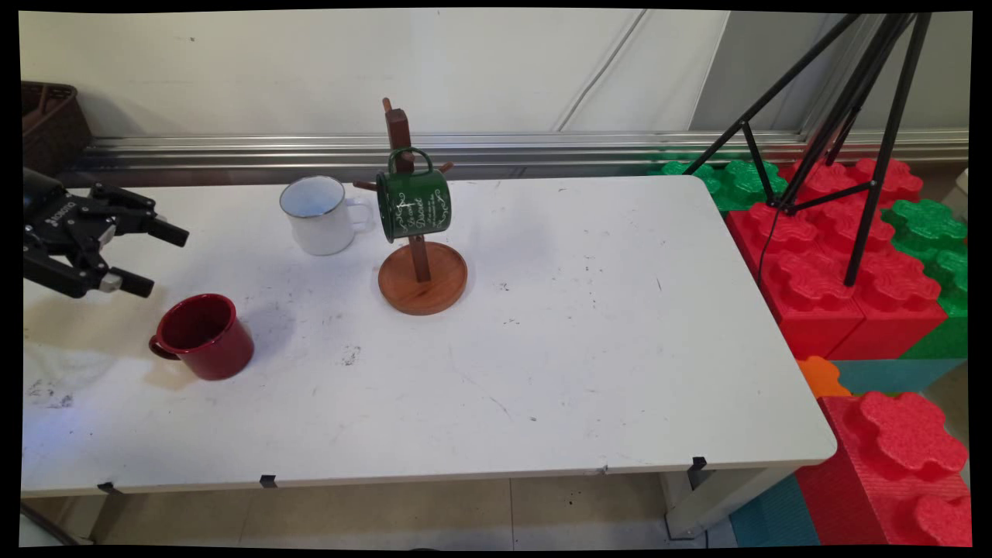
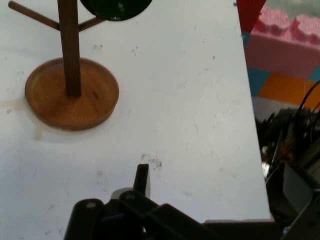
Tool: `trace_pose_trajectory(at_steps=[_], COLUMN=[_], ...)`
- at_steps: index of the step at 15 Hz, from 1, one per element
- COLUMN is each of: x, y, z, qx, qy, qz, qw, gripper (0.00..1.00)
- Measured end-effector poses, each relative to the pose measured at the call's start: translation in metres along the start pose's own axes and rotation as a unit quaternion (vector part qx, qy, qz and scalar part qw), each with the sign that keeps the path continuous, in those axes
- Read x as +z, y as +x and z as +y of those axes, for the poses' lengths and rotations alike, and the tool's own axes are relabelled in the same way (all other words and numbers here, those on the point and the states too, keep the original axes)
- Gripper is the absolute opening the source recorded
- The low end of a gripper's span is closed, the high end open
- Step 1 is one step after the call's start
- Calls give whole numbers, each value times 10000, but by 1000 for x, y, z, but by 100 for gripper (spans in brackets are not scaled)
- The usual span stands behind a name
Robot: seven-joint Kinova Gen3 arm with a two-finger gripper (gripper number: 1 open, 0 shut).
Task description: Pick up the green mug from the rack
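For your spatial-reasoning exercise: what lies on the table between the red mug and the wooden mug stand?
Nothing: in the main view, only bare, scuffed tabletop separates the red mug from the wooden mug stand.

Hand agape, empty — above red mug.

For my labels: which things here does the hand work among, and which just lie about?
Near the open black hand: dark red enamel mug; white enamel mug; green enamel mug hanging on the wooden mug tree.
Lying about: red and green foam blocks; black tripod; dark woven basket.
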Motion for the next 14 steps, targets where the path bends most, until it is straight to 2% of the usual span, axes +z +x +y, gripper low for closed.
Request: trace_pose_trajectory(at_steps=[5, 10, 14], x=[5, 24, 41], y=[10, 28, 37], z=[5, 7, 7], qx=[-252, -445, -515], qy=[-64, -123, -143], qz=[376, 758, 929], qw=[9990, 9961, 9942], gripper=[100, 100, 100])
